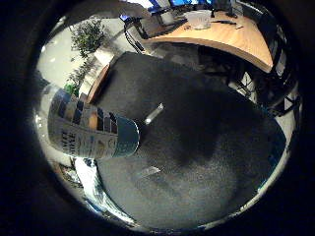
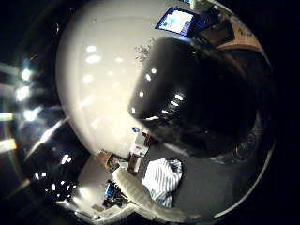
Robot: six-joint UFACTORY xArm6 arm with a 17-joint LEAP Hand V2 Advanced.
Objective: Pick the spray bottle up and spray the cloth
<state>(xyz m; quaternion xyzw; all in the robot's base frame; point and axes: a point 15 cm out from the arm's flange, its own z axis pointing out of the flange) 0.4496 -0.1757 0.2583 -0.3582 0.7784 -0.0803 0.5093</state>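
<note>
I can't see my hand itself in either palm view, so whether its fingers are curled round anything I cannot tell. What I do see sits very close to the palm. In the thumb-side view a glossy black rounded shape (image 2: 197, 98) fills much of the frame; I judge it to be the head of the spray bottle, though no nozzle or trigger can be made out. In the little-finger-side view the bottle (image 1: 93, 128), with its patterned label, runs lengthwise across the palm, its far end cut off in the dark rim.

Below lies a dark grey mat (image 1: 197, 162). The striped cloth (image 2: 161, 180) lies on that mat, well apart from the bottle. Which way the nozzle faces relative to the cloth is hidden, and my next move turns on that.
</note>
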